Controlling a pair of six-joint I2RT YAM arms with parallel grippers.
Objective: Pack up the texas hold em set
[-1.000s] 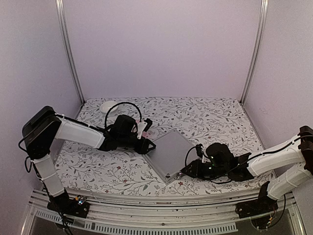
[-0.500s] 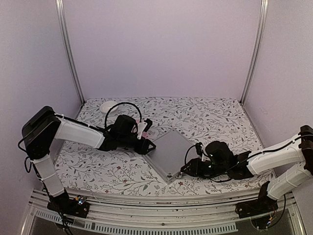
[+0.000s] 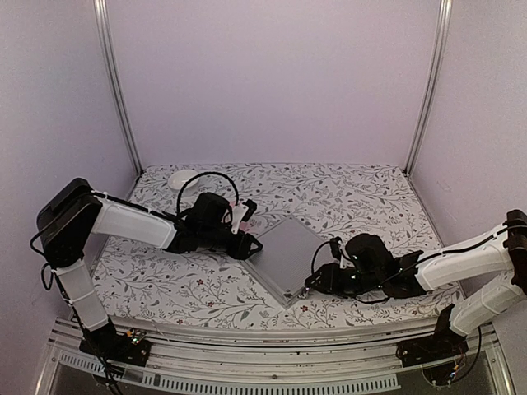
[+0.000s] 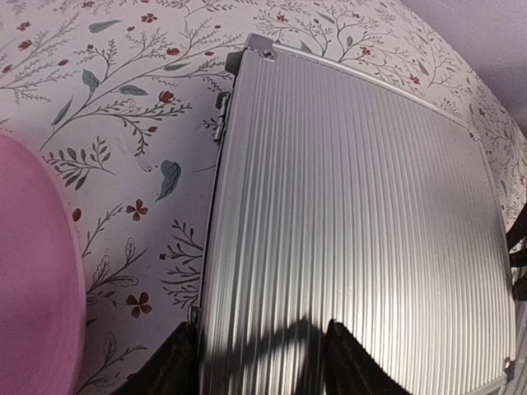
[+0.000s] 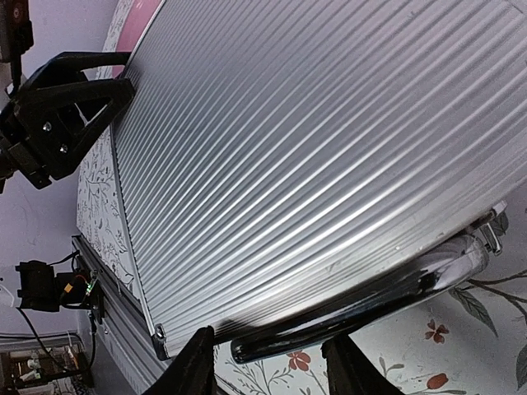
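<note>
Our left claw (image 4: pixel 259 366) has its fingers (image 4: pixel 177 366) apart. One tip is at the left edge of the case (image 4: pixel 354 206) and the other is over its ribbed lid; we cannot tell whether they press on it. Just left of that edge lies a pink plate (image 4: pixel 33 288).

Our right claw (image 5: pixel 268 370) also has its fingers apart. The shiny handle (image 5: pixel 370 296) on the case's right side runs into the gap between them, and they do not clamp it.

The silver case (image 3: pixel 284 257) lies closed and flat on the flowered table (image 3: pixel 362 197). It sits near the middle, turned cornerwise, between the left claw (image 3: pixel 249 244) and the right claw (image 3: pixel 313 284). A small white bowl (image 3: pixel 183 178) sits in the far left corner, well apart.
</note>
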